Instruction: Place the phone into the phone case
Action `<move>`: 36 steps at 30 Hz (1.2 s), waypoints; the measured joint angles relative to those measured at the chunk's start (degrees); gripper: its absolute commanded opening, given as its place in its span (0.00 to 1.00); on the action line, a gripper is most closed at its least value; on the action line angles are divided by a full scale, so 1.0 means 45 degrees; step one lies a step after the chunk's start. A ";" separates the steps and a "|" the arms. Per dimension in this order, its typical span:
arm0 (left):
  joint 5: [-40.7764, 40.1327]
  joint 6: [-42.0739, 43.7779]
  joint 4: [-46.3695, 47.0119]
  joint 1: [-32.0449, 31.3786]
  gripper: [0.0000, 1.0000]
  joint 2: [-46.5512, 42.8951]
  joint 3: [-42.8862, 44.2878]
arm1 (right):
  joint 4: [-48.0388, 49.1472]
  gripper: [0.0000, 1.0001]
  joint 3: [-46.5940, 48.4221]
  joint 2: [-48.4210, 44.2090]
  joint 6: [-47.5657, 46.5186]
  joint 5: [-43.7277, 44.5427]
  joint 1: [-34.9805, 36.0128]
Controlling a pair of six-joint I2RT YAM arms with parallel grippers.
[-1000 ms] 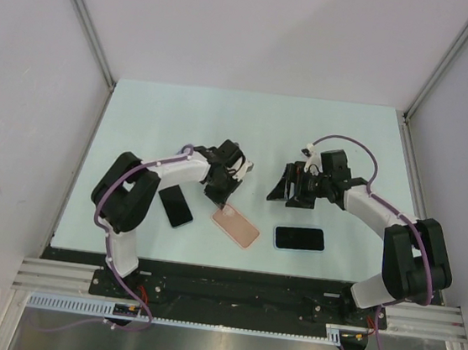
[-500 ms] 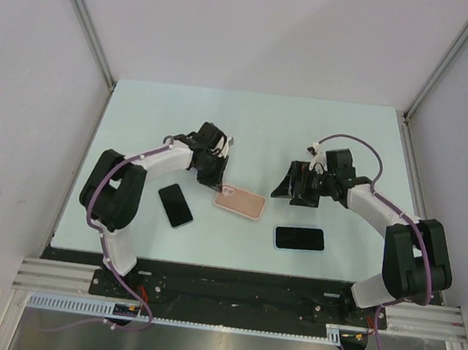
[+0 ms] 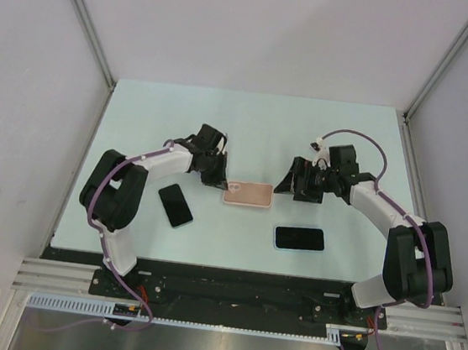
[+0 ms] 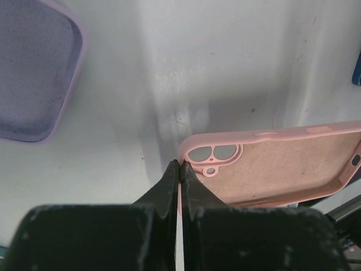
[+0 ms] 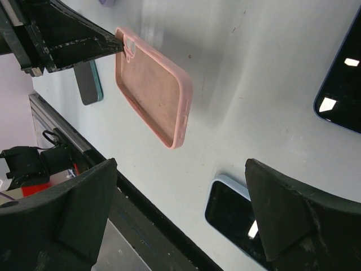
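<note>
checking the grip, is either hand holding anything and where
The left hand pinches the pink phone case by its rim beside the camera cutout. The right hand is open, holding nothing.

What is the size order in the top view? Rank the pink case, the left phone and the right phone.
1. Right phone.
2. Pink case.
3. Left phone.

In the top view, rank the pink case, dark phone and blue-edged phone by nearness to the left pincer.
1. pink case, pinched in the left pincer.
2. dark phone, toward the left arm's base.
3. blue-edged phone, right side.
</note>
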 measured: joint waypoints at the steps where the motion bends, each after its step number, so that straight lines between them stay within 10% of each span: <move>1: 0.0024 -0.0092 0.0073 0.0000 0.02 0.0000 0.0000 | -0.0058 1.00 0.0000 -0.0015 -0.0015 0.0019 -0.0005; 7: 0.0039 -0.0491 0.0418 0.0000 0.12 0.0165 0.0000 | -0.0282 1.00 0.0000 -0.0053 -0.0049 0.0126 -0.0029; 20: -0.0097 -0.0719 0.0801 0.0000 0.80 0.0058 -0.0117 | -0.0505 1.00 0.0039 -0.0092 -0.0126 0.0389 -0.0039; 36: -0.0937 0.0058 0.1161 0.0447 0.83 -0.3206 -0.1175 | -0.0539 1.00 0.0185 -0.0097 -0.0112 0.0427 0.0253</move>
